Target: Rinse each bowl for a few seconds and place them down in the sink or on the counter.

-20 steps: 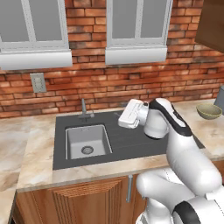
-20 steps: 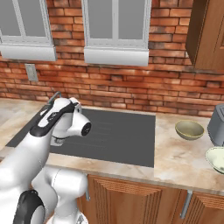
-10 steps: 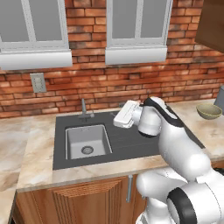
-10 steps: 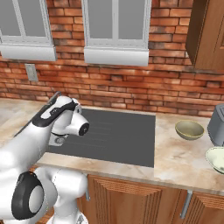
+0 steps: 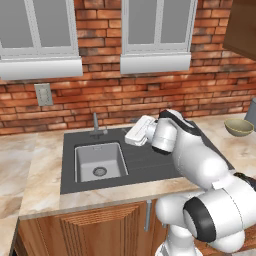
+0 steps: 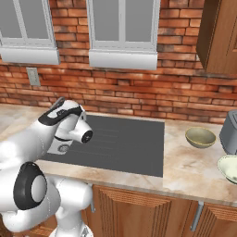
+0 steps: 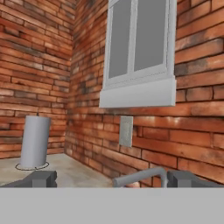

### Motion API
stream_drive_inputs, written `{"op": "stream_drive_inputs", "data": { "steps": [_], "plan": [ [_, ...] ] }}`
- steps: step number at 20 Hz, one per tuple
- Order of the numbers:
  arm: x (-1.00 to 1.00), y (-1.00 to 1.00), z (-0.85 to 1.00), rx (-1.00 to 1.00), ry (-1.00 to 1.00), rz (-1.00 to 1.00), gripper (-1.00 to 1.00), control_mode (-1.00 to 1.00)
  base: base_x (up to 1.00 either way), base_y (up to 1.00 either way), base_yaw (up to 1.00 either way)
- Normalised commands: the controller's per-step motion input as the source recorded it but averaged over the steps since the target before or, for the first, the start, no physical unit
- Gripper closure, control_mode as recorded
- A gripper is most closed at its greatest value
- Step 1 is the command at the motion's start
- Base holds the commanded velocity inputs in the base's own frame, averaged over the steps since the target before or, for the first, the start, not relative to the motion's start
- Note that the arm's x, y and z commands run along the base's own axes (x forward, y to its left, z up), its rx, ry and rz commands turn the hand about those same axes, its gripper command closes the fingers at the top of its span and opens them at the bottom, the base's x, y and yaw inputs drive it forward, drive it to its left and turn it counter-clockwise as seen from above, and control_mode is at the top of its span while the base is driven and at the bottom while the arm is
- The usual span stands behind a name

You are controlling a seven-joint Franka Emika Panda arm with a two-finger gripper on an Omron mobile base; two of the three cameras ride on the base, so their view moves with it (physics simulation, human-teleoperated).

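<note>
— Gripper (image 7: 109, 179) fingers were seen spread wide apart, with nothing held between them. In the hand view the two dark fingertips (image 7: 40, 178) were caught at the bottom edge, pointed toward the brick wall (image 7: 43, 65), with the curved spout of the faucet (image 7: 142, 176) visible between them.

— And where was the hand placed over the sink?

— It was held above the dark grey sink (image 5: 145, 165), just right of the small light-grey basin (image 5: 98, 161) and near the faucet at the back rim. From the left base camera the white hand was seen aimed leftward and slightly up, away from the bowls.

— The bowls, where were they found?

— Both were left on the surface (image 6: 185, 166) to the right of the sink, well apart from the gripper. The olive-tan bowl (image 6: 200, 137) was seen upright near the wall, just beside a grey appliance (image 6: 230, 132). The paler cream-green bowl (image 6: 228, 167) was cut off by the right edge of the right base view, nearer the front edge of the surface.

— Anything else picked out?

— A grey cylinder (image 7: 35, 141) was seen standing on the surface in the corner, left of a window, and a wall outlet (image 7: 126, 131) was noted on the brick.
</note>
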Motion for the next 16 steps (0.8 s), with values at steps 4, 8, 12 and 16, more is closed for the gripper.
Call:
{"op": "stream_drive_inputs", "data": {
  "steps": [4, 8, 12, 16],
  "plan": [
    [0.23, 0.03, -0.16, 0.0, 0.0, -0.03, -1.0, -1.0, 0.0, 0.0, 0.0],
    [0.25, 0.0, -0.11, 0.0, 0.0, -0.02, -1.0, -1.0, 0.0, 0.0, 0.0],
    [0.26, 0.01, -0.1, 0.0, 0.0, -0.03, -1.0, -1.0, 0.0, 0.0, 0.0],
    [0.32, 0.0, -0.08, 0.0, 0.03, -0.03, -1.0, -1.0, 0.0, 0.0, 0.0]
  ]
}}
